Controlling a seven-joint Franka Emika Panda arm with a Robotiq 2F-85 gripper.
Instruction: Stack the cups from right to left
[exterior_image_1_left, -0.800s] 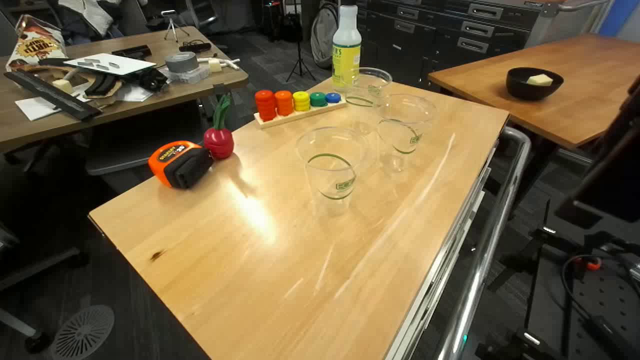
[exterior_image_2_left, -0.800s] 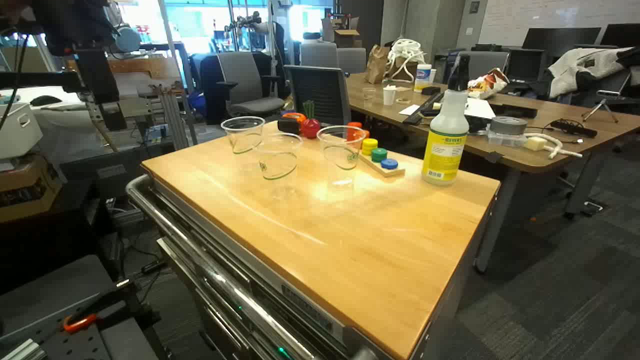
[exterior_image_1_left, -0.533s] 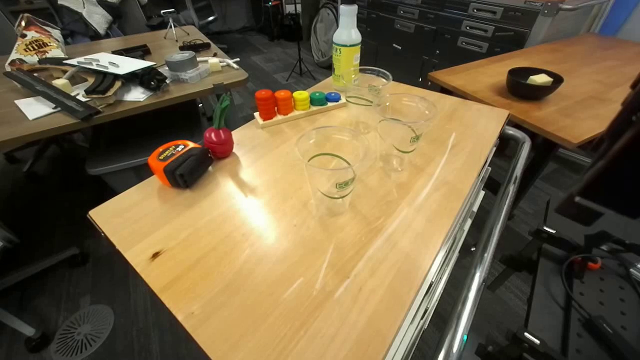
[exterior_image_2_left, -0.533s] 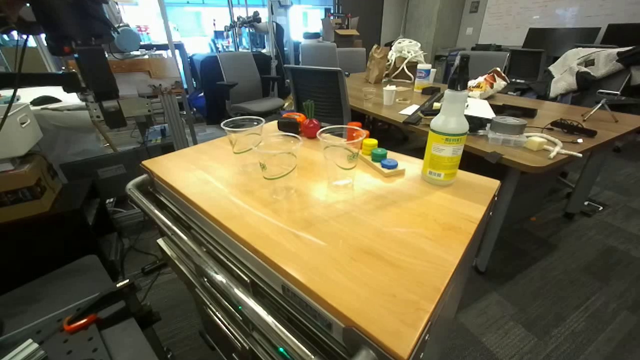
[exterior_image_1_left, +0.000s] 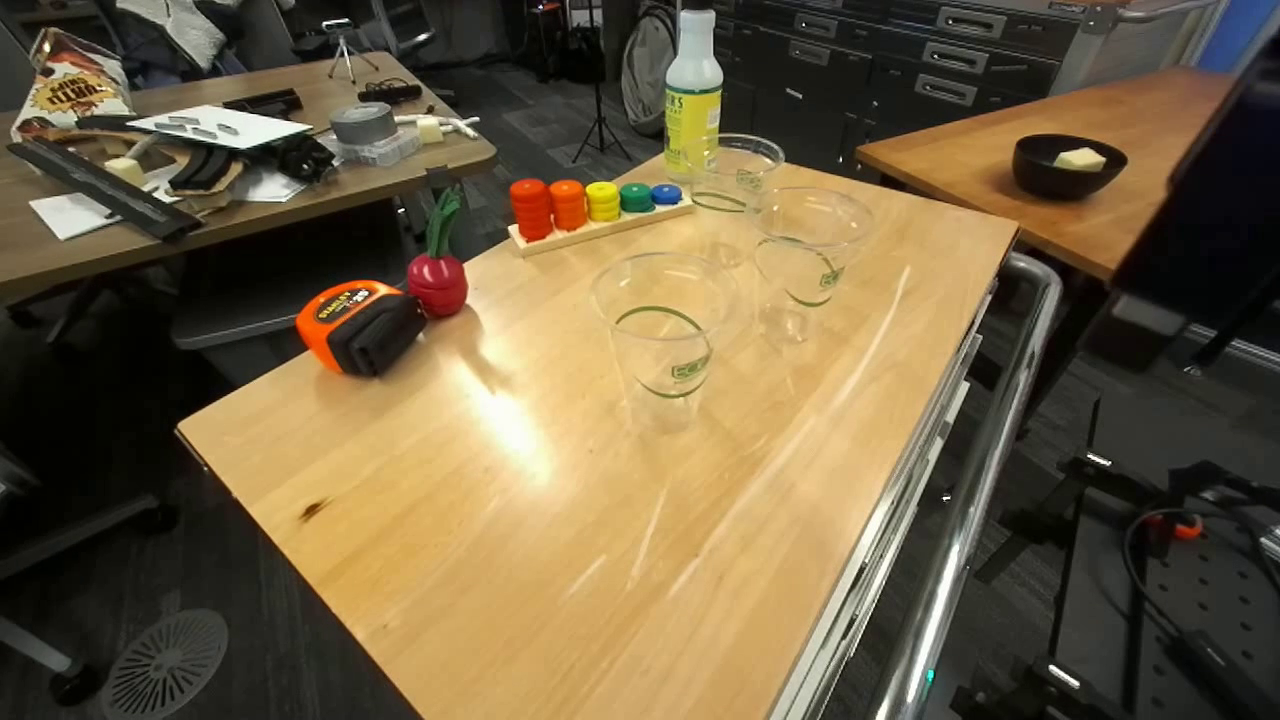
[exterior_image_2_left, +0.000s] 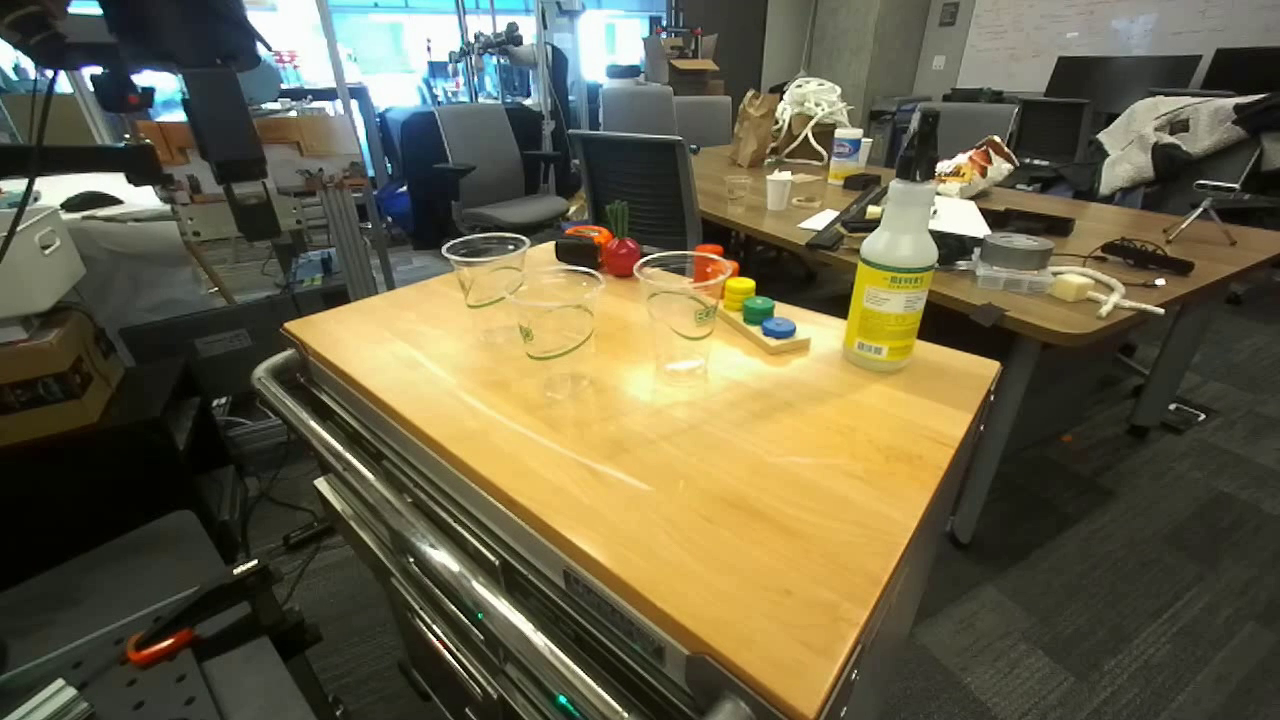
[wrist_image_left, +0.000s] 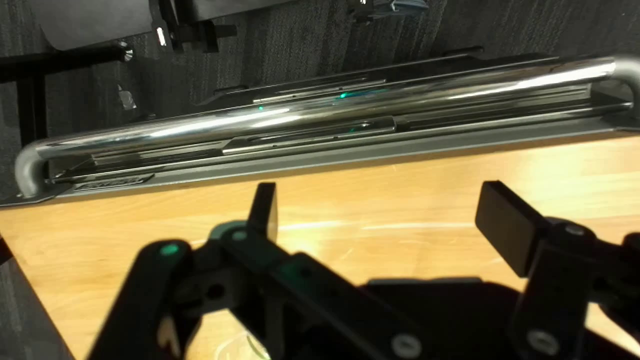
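Three clear plastic cups stand upright and apart on the wooden cart top. One cup (exterior_image_1_left: 665, 345) (exterior_image_2_left: 487, 275) stands on its own nearest the tape measure end. A second cup (exterior_image_1_left: 812, 250) (exterior_image_2_left: 557, 325) stands closer to the metal rail. A third cup (exterior_image_1_left: 735, 185) (exterior_image_2_left: 682, 310) stands by the coloured blocks. My gripper (wrist_image_left: 382, 215) is open and empty in the wrist view, over the rail-side edge of the top. There, part of a cup with a green line (wrist_image_left: 256, 346) shows at the bottom, mostly hidden by the gripper. In an exterior view, the gripper (exterior_image_2_left: 255, 205) hangs above and beside the cart, away from the cups.
A yellow-labelled spray bottle (exterior_image_1_left: 693, 110) (exterior_image_2_left: 890, 300) and a coloured block stacker (exterior_image_1_left: 600, 225) stand near the cups. A red radish toy (exterior_image_1_left: 438, 285) and an orange tape measure (exterior_image_1_left: 355, 325) lie at the far edge. A metal rail (exterior_image_1_left: 975, 510) (wrist_image_left: 320, 112) runs along the cart.
My gripper and arm have moved a little toward the cart, to the right in an exterior view. The cups have not moved.
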